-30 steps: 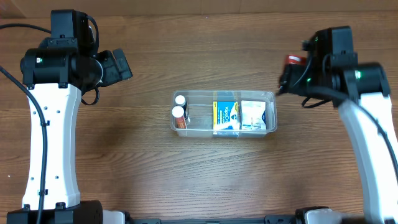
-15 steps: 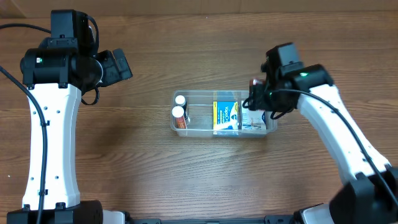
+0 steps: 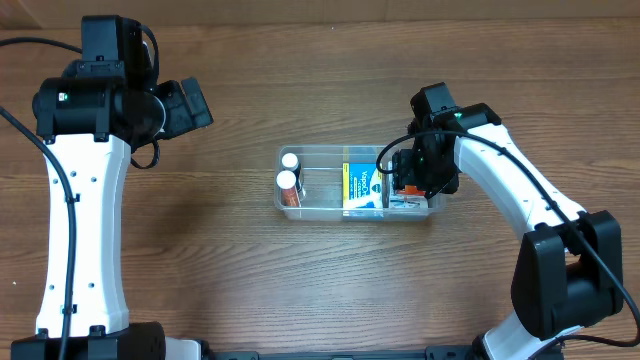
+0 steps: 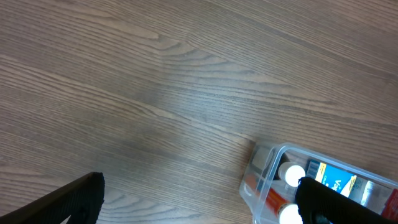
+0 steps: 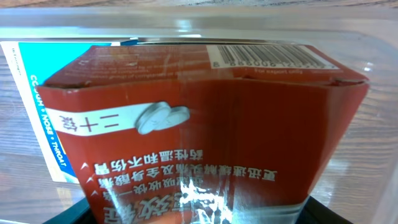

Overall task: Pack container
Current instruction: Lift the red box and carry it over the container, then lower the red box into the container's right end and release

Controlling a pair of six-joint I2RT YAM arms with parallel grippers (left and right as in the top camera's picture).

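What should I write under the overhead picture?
Right gripper holds a red box at the right end of the container, two bottles at its left.

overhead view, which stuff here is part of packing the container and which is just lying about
Part of the job:
- container
- red box, gripped by the right tool at the container's right end
- white-capped bottles and blue box, already inside

Just there:
- left tool, open and empty, off to the left
- wooden table underneath
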